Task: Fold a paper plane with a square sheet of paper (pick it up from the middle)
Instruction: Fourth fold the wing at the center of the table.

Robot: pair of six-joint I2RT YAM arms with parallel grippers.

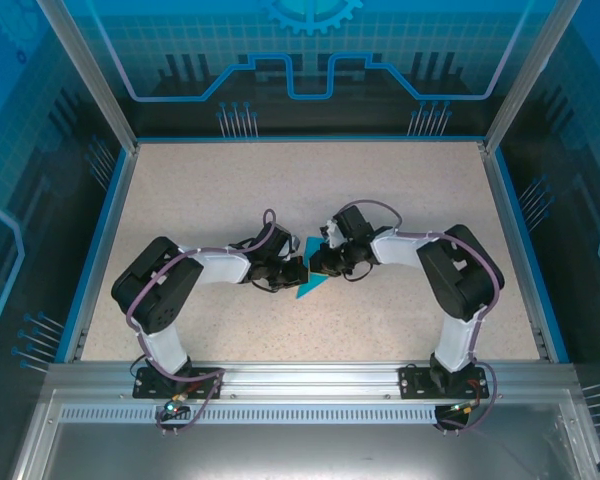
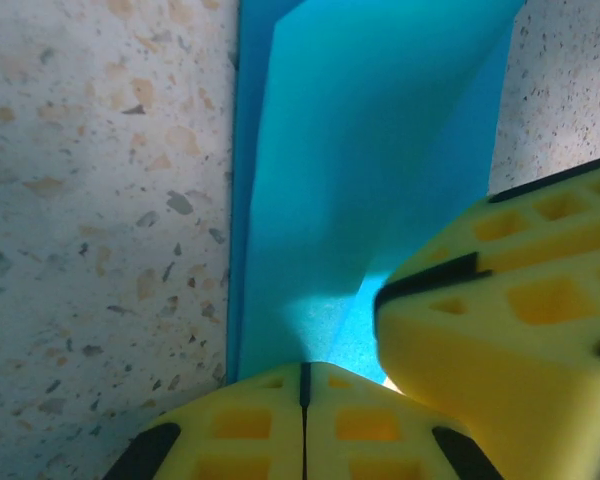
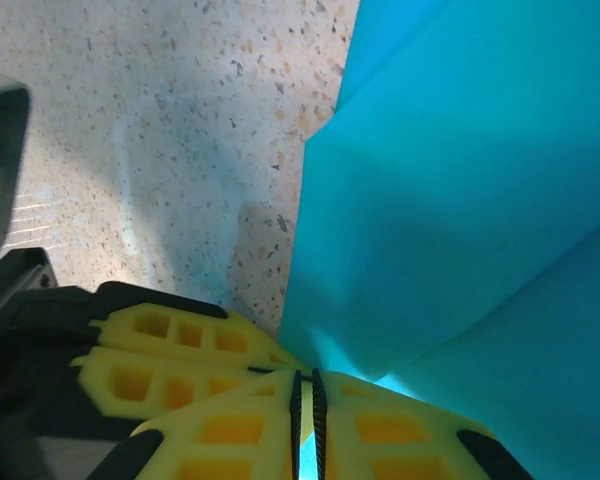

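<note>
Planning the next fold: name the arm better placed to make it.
Right, probably: the right tool is part open beside the folded blue sheet, not pinching it; the left tool is shut at its edge, grip unclear.

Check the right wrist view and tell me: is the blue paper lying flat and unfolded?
No: the paper shows overlapping folded layers that rise beside the part-open right gripper.

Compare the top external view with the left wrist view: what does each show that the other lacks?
Top external: both arms whole, left arm and right arm, meeting over the table. Left wrist: the left gripper shut on the blue sheet, its flap raised, the right gripper's finger beside it. Shared: the blue sheet on the speckled table.
</note>
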